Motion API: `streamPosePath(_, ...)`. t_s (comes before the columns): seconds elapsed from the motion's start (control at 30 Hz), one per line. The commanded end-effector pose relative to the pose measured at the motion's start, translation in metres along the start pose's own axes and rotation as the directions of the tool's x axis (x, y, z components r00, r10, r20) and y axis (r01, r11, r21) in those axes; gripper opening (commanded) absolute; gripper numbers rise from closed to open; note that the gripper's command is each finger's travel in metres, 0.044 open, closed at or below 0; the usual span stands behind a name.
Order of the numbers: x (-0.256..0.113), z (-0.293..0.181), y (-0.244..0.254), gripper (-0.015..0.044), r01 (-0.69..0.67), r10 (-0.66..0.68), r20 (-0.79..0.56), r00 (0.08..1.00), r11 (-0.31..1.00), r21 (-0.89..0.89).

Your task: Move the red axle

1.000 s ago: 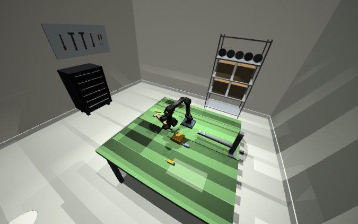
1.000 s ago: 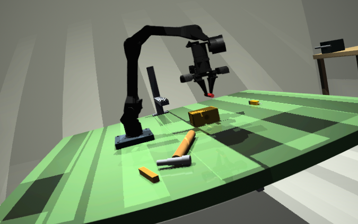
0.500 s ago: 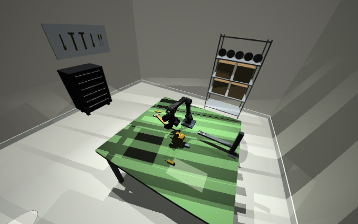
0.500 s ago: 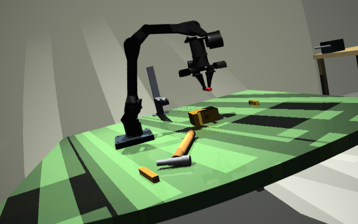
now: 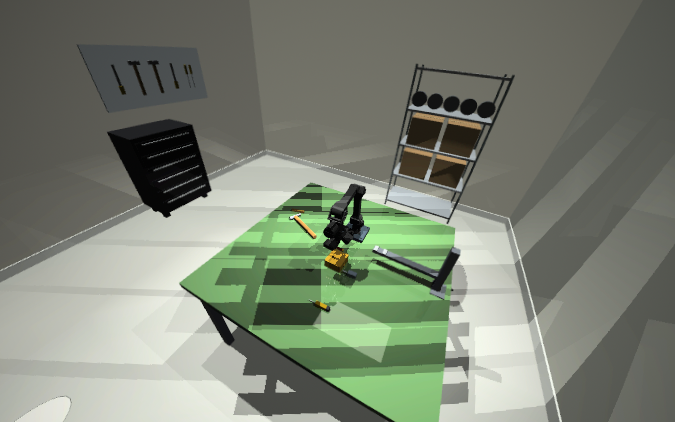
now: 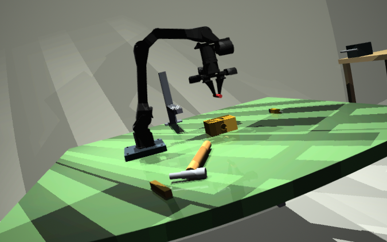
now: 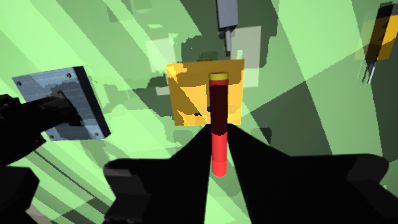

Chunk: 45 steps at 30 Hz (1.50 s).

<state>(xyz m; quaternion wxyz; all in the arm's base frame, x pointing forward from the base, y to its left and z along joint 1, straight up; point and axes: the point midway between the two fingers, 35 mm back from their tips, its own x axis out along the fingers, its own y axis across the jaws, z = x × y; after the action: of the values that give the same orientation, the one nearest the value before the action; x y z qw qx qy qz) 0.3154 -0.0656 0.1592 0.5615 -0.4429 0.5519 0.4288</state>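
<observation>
My gripper [image 6: 217,92] [image 7: 218,128] is shut on the red axle [image 6: 218,95] [image 7: 219,127], which lies level between the fingertips. The axle is clear of the orange beam [image 6: 220,124] [image 5: 336,258] [image 7: 187,97] and hangs well above it. The beam lies on the green table [image 6: 278,150], its hole facing the camera in the exterior view. The grey bracket [image 6: 165,87] [image 5: 407,265] stands beyond the arm, with its V-blocks [image 6: 175,108] low on it. In the top view the gripper [image 5: 331,242] is small and the axle does not show.
The arm's base plate [image 6: 145,150] [image 7: 60,102] is bolted to the table. A hammer [image 6: 199,156] [image 5: 302,224] and a small wooden block [image 6: 160,188] lie near the front. A screwdriver [image 6: 275,110] [image 5: 319,304] [image 7: 380,42] lies farther off.
</observation>
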Motion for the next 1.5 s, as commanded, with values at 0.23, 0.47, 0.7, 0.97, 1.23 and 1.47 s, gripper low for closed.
streamPosePath(0.23, -0.002, 0.056, 0.014, 0.0, 0.007, -0.007, 0.003, 1.0, 1.0, 0.006)
streamPosePath(0.47, -0.002, 0.091, 0.029, 0.0, 0.005, -0.005, 0.006, 1.0, 1.0, 0.006)
streamPosePath(0.7, -0.002, 0.124, 0.047, 0.0, 0.004, -0.004, 0.009, 1.0, 1.0, 0.006)
streamPosePath(0.97, -0.002, 0.157, 0.073, 0.0, 0.002, -0.002, 0.012, 1.0, 1.0, 0.006)
streamPosePath(1.23, -0.002, 0.186, 0.102, 0.0, -0.001, 0.001, 0.014, 1.0, 1.0, 0.006)
streamPosePath(1.47, -0.002, 0.208, 0.131, 0.0, -0.003, 0.003, 0.016, 1.0, 1.0, 0.006)
